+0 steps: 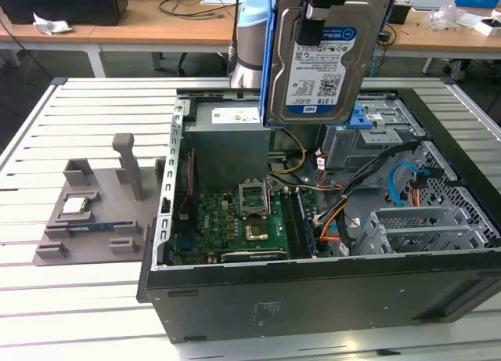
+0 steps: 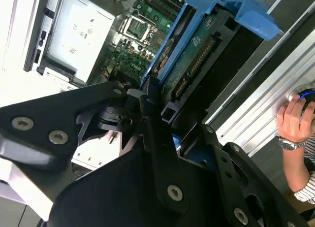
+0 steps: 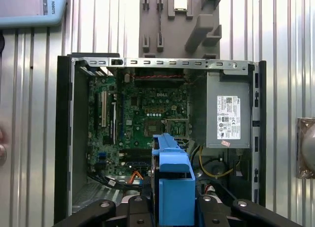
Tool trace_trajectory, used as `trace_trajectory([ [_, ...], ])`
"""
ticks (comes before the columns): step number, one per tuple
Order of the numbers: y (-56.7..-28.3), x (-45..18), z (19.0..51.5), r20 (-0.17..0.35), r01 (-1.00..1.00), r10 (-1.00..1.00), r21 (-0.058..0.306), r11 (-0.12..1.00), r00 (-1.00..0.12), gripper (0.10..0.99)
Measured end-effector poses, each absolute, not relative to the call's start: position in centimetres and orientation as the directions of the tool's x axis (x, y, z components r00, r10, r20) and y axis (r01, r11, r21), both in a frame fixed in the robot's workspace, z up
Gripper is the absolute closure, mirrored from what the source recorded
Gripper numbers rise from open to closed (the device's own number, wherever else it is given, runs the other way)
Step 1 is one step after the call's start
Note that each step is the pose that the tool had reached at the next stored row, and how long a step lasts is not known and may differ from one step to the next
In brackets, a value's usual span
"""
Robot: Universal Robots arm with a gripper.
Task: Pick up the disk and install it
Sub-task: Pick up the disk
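Note:
The disk [image 1: 325, 59], a silver hard drive with a white-and-blue label in a blue carrier frame, hangs upright above the open computer case [image 1: 313, 294]. My gripper [image 1: 322, 7] is shut on the disk's top edge. In the second wrist view the disk [image 2: 197, 49] shows edge-on with its circuit board side visible, clamped by the black fingers [image 2: 147, 106]. In the first wrist view the blue carrier [image 3: 172, 178] points down over the case interior, near the yellow cables. The grey drive bay [image 1: 356, 142] with its blue top sits in the case just below and behind the disk.
The case holds a motherboard [image 1: 243, 220], a grey power supply [image 3: 229, 113] and a metal cage [image 1: 423, 228]. A grey fixture [image 1: 86, 208] with a small square chip [image 3: 179, 3] lies beside the case on the slatted table. A person's hand with a wristwatch [image 2: 295, 121] rests near the case.

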State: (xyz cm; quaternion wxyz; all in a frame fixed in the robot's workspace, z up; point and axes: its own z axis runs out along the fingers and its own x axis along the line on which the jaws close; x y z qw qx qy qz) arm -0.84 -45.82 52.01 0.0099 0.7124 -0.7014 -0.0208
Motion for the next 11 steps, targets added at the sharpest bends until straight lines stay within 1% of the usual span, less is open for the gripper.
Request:
trace_trajectory([
  [6, -46.9, -0.8, 52.0, -0.015, -0.999, -1.000, 0.043, -0.016, 0.015, 0.722],
  [11, -48.9, -0.8, 51.9, -0.015, -0.999, -1.000, 0.043, -0.016, 0.015, 0.722],
])
